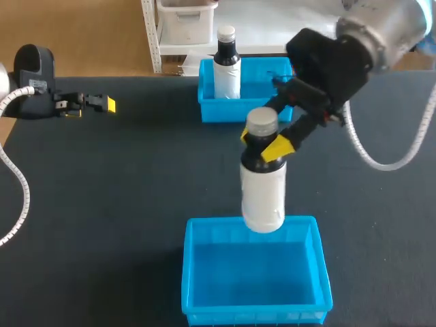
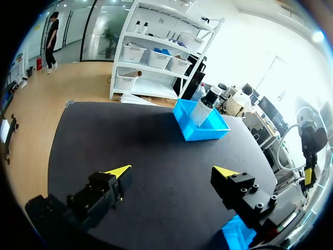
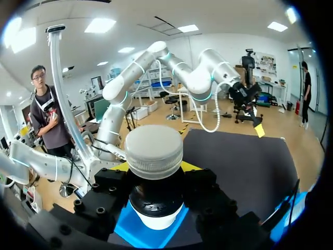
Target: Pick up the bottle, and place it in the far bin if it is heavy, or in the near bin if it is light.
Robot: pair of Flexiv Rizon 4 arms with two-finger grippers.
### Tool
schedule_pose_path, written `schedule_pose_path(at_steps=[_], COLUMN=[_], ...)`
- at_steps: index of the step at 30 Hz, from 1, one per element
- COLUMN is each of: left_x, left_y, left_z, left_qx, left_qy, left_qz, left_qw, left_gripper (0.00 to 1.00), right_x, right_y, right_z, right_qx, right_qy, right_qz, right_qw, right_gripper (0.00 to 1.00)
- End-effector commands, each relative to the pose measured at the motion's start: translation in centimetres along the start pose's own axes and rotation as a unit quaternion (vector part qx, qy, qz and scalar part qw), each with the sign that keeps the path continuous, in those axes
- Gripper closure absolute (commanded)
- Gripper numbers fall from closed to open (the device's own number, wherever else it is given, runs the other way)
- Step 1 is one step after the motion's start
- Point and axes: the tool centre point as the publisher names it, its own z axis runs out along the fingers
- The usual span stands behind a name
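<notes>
The right hand [image 1: 261,142] pinches the dark neck of the white plastic bottle with a grey cap [image 1: 263,191]. It hangs upright at frame centre, base just over the back rim of the blue plastic near bin [image 1: 253,310]. The left hand [image 1: 101,103], fingers spread, sits upper left, well apart.

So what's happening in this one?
The right tool is shut on the neck of a white bottle, holding it upright in the air just over the far edge of the near bin. A second bottle stands in the far bin. The left tool is open and holds nothing, off at the left side of the table.
</notes>
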Motion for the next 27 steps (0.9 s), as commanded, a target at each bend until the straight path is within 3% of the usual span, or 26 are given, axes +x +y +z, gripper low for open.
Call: schedule_pose_path(at_steps=[1, 10, 27], left_x=[0.0, 0.0, 0.0], left_y=[0.0, 0.0, 0.0], left_z=[0.0, 0.0, 0.0], left_qx=[0.0, 0.0, 0.0], left_qy=[0.0, 0.0, 0.0], left_qz=[0.0, 0.0, 0.0], left_qw=[1.0, 1.0, 1.0], left_gripper=[0.0, 0.0, 0.0], right_x=[0.3, 1.1, 3.6], right_y=[-1.2, -1.5, -1.2], right_z=[1.6, 4.4, 7.1], right_qx=[-0.064, -0.126, -0.162], right_qy=[-0.001, 0.003, -0.003], right_qz=[-0.01, -0.039, -0.089], right_qw=[0.998, 0.991, 0.983], right_gripper=[0.59, 0.6, 0.58])
